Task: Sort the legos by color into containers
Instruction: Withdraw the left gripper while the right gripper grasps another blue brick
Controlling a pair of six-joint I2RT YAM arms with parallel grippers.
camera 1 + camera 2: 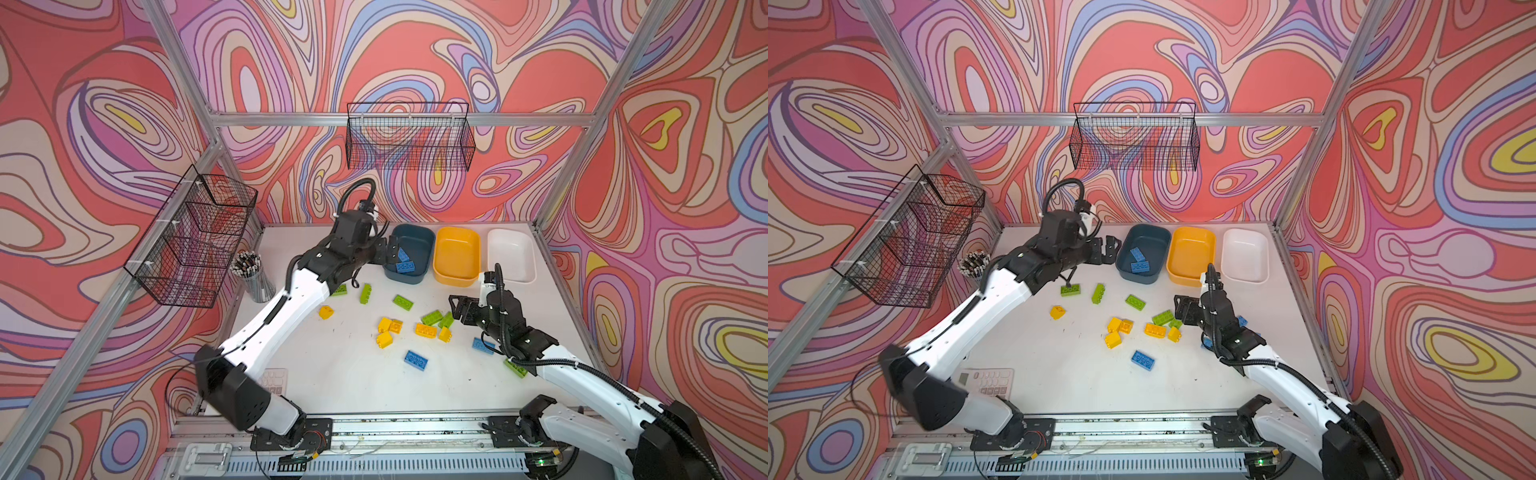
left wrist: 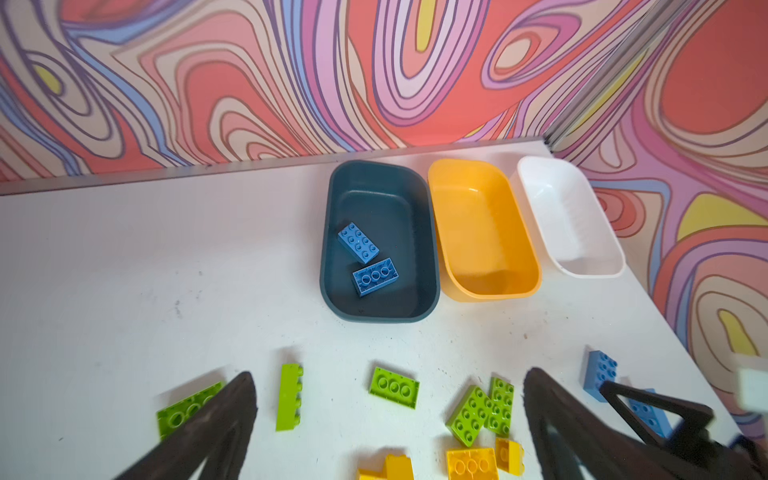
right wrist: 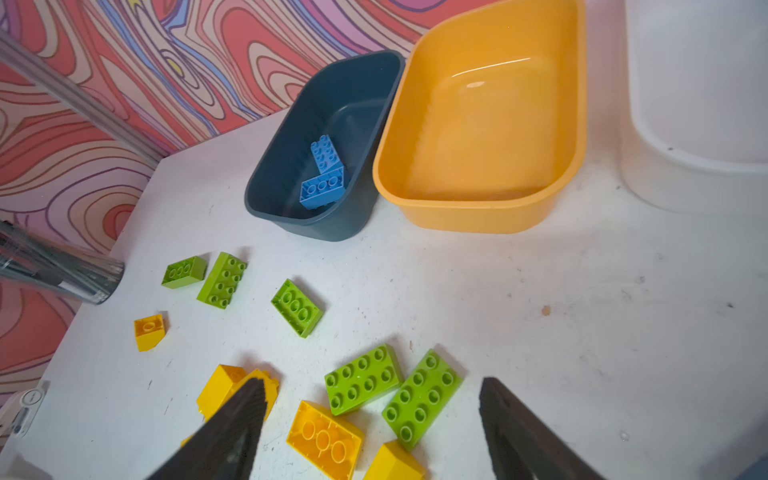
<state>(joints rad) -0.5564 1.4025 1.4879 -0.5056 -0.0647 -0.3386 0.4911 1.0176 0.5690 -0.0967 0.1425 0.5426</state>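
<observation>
At the far left of the counter stands a mesh pencil cup. Right of it, the left claw hangs just beside the left wall of the teal tub; its jaws are spread wide and released, with nothing between them. Nearer than this claw lie a lone yellow brick and three separate green ones: the first green brick partly hidden by the left arm, the second green brick on edge, the third green brick underside up. The teal tub holds two blue bricks close together in its near-left part. In the middle of the counter sit a trio of yellow bricks, a loose blue brick nearest the front, a yellow pair, and a green pair touching side by side. The yellow tub stands just right of the teal tub. Nearer than it, the right claw hovers just right of the green pair, jaws apart, gripping nothing. Further right are the white tub, a second loose blue brick beside the right arm, and a last green brick partly under that arm.
</observation>
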